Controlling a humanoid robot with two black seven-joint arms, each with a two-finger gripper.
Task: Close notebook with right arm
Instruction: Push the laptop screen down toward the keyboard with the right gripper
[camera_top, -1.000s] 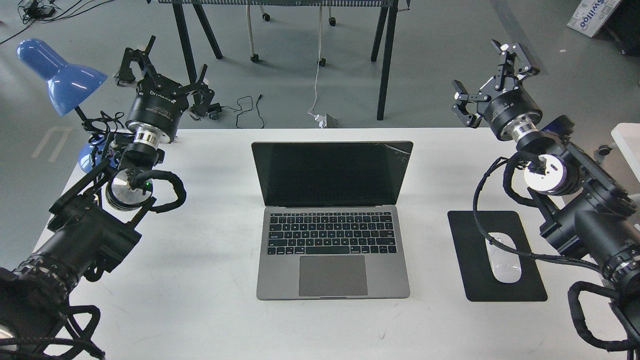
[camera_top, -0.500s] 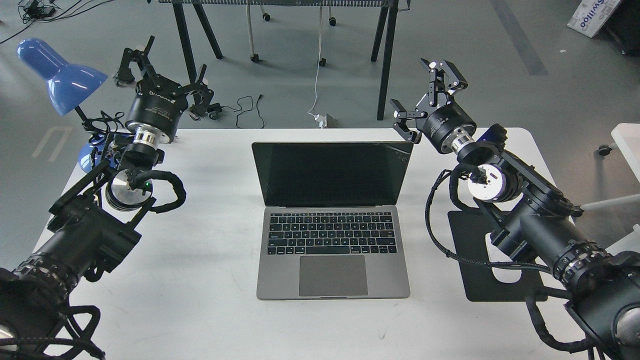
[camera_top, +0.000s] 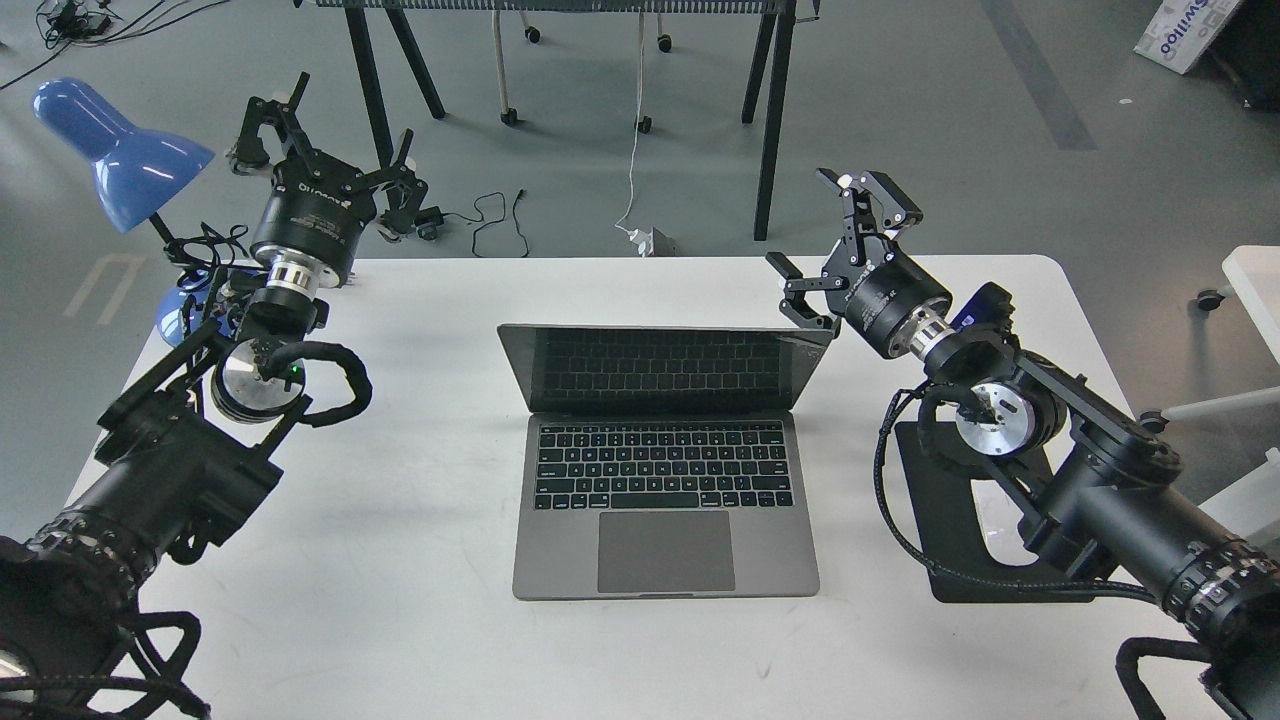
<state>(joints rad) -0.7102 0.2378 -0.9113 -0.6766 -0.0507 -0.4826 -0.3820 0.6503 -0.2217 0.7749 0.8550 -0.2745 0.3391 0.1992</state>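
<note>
The space-grey notebook (camera_top: 665, 470) sits in the middle of the white table (camera_top: 400, 600), its base flat. Its black screen (camera_top: 665, 370) is tilted forward, partly lowered, and mirrors the keyboard. My right gripper (camera_top: 832, 240) is open at the lid's top right corner, one finger (camera_top: 800, 300) at or just behind the lid's edge; contact cannot be told. My left gripper (camera_top: 325, 135) is open and empty, held high at the table's far left, well apart from the notebook.
A black mouse pad (camera_top: 950, 560) with a white mouse (camera_top: 1000, 525) lies right of the notebook, partly under my right arm. A blue desk lamp (camera_top: 115, 150) stands at the far left corner. Table legs and cables lie on the floor behind.
My right gripper moved left and down to the lid's top right corner. The notebook's screen has tipped forward from upright to partly lowered. The left arm has not moved.
</note>
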